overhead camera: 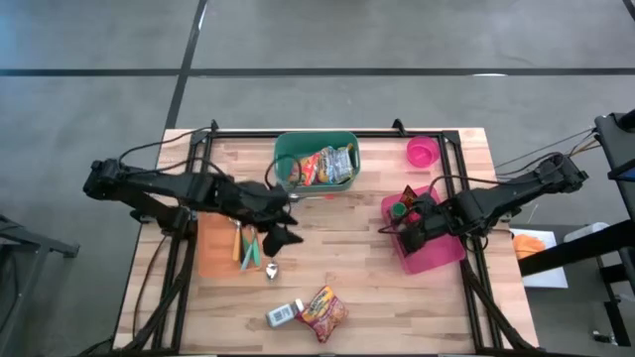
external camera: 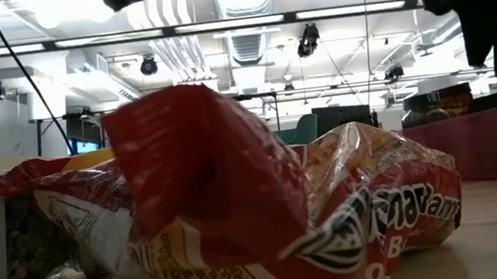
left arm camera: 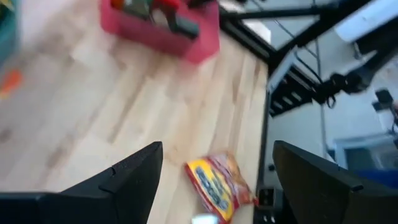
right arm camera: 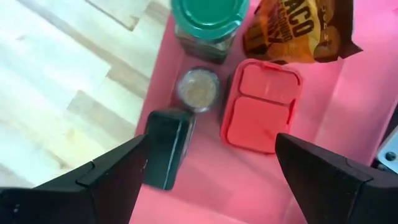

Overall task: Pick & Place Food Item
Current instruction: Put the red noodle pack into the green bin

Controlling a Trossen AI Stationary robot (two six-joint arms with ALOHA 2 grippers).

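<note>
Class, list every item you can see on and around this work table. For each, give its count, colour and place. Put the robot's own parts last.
Green bin: one, green, far middle of the table, holding snack packets.
Pink bowl: one, pink, far right corner.
Pink tray: one, pink, right side, under the right gripper.
Jar: one, green lid, in the pink tray.
Red box: one, red, in the pink tray beside the jar.
Orange board: one, orange, left side, with utensils on it.
Snack bag: one, red and yellow, near edge.
Small bottle: one, white, touching the snack bag's left.
Left gripper: open, above the table's middle.
Right gripper: open, over the pink tray.
</note>
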